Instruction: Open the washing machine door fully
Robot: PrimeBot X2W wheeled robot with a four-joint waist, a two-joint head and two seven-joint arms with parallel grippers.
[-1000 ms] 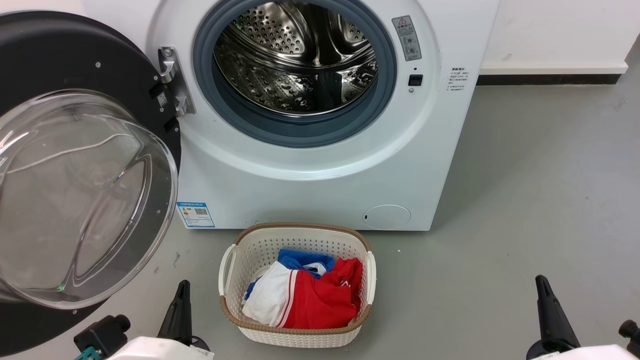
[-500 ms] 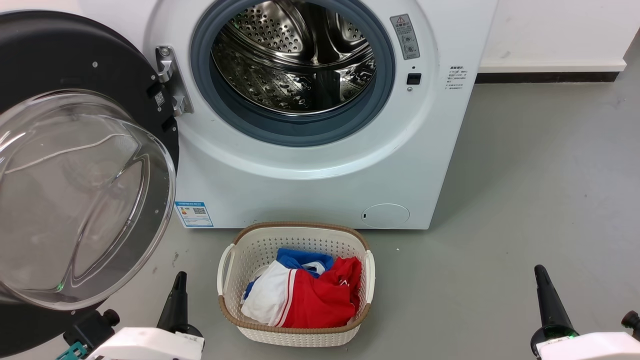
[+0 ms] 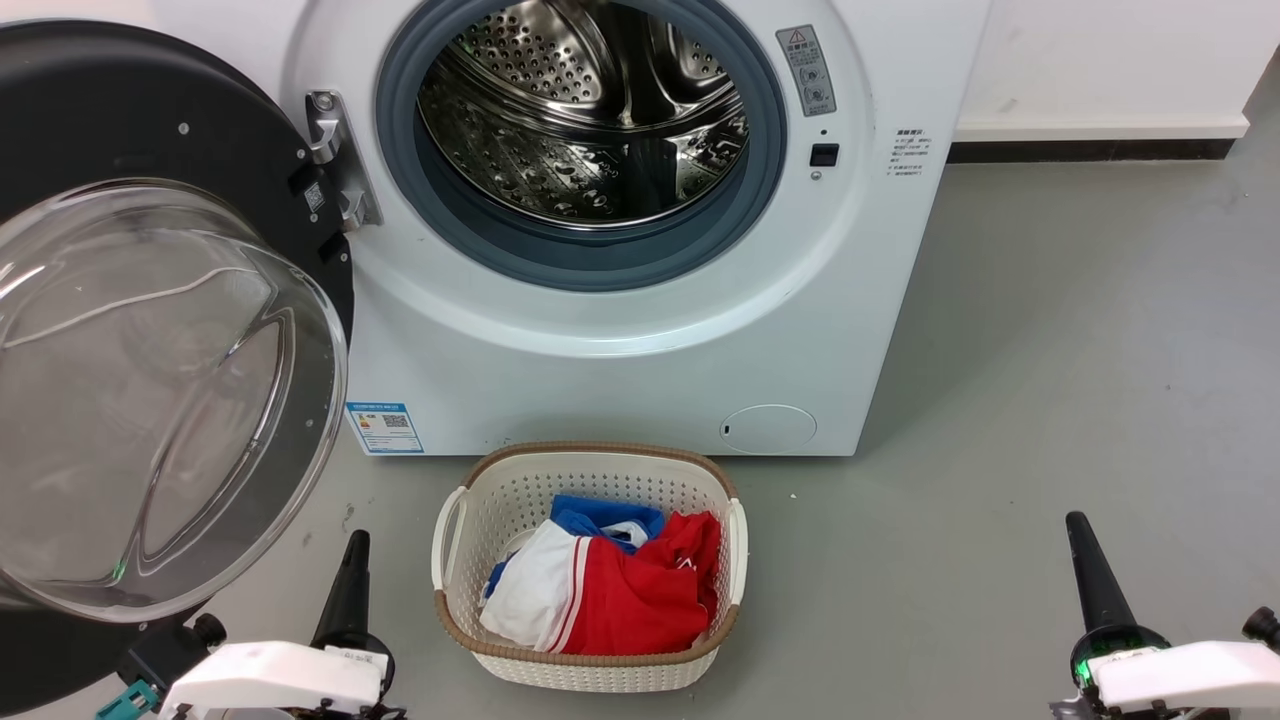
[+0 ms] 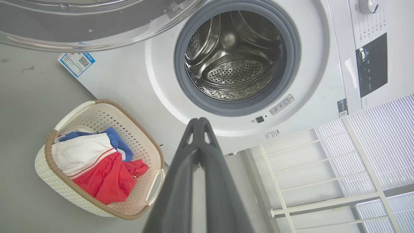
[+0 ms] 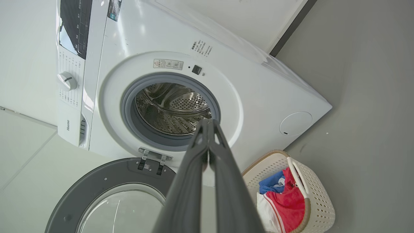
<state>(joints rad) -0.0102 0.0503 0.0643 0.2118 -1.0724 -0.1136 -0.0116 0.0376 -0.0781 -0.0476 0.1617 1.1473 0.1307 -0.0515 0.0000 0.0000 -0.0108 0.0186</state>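
Both low, closed, aimed forward: left fingers (image 3: 345,590), right fingers (image 3: 1095,580).

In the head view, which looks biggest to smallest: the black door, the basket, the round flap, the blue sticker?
1. washing machine door, nearer the camera
2. laundry basket
3. round flap and blue sticker, too alike to rank

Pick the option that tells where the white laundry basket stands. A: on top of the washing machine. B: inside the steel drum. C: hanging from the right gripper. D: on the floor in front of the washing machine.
D: the laundry basket stands on the grey floor just in front of the washing machine, with clothes in it.
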